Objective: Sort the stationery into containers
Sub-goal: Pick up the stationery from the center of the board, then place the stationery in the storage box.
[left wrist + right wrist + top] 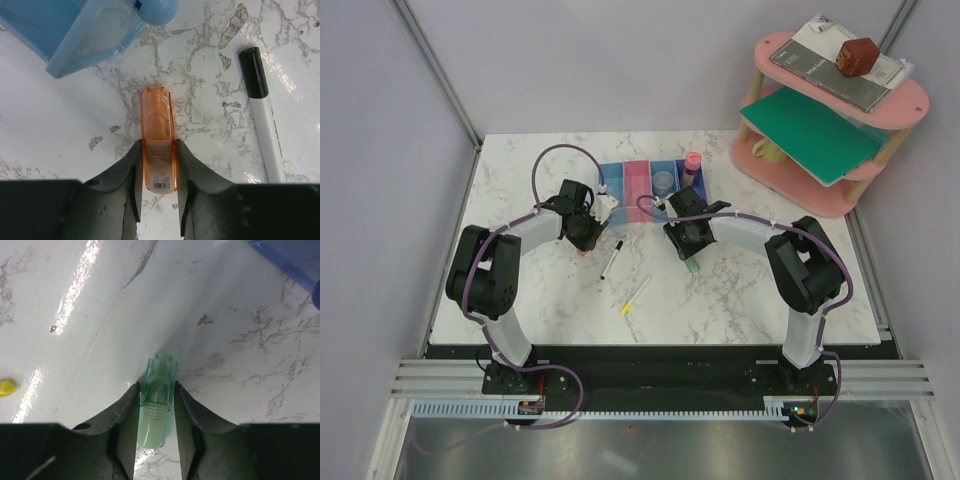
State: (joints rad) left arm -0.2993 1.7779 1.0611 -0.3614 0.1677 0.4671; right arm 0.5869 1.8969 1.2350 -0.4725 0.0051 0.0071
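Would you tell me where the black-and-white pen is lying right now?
In the top view the pen lies on the table left of centre, between the left pincer and the yellow pencil.

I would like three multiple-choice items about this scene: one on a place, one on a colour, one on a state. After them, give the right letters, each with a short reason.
1. Where does the pen lie?
A. in a bin
B. on the table
C. on the shelf

2. What colour is the eraser between the right gripper's fingers?
A. orange
B. pink
C. pale green

3. How does the left gripper stand?
A. wide open above the pencil
B. closed on the orange eraser
C. shut on nothing

Answers:
1 B: it lies flat on the marble between the two arms.
2 C: the right wrist view shows it pale green.
3 B: both fingers touch its sides.
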